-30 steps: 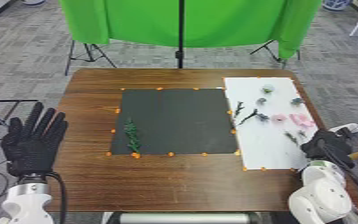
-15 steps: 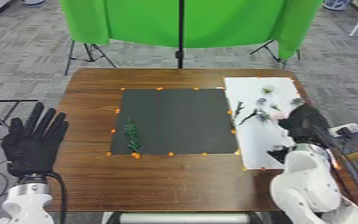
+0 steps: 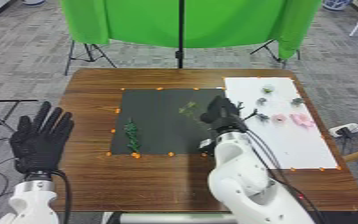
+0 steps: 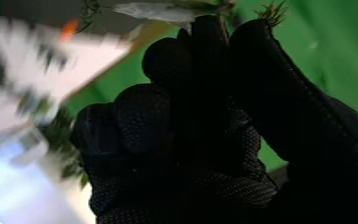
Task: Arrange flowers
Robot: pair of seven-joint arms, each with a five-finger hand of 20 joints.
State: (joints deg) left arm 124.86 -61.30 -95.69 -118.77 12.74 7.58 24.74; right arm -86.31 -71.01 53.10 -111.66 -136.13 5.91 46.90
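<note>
Over blk mat (image 3: 162, 100), nr R edge, my R hand (image 3: 218, 111), nearly closed, pinches a sprig (image 3: 188, 107); green branch (image 3: 132, 136) lies well L, nr L edge.

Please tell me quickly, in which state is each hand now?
Left hand: open, fingers straight, holding nothing.
Right hand: closed on a green sprig, held at the fingertips.

No gap between sprig (image 3: 132, 135) and right hand (image 3: 219, 114)
</note>
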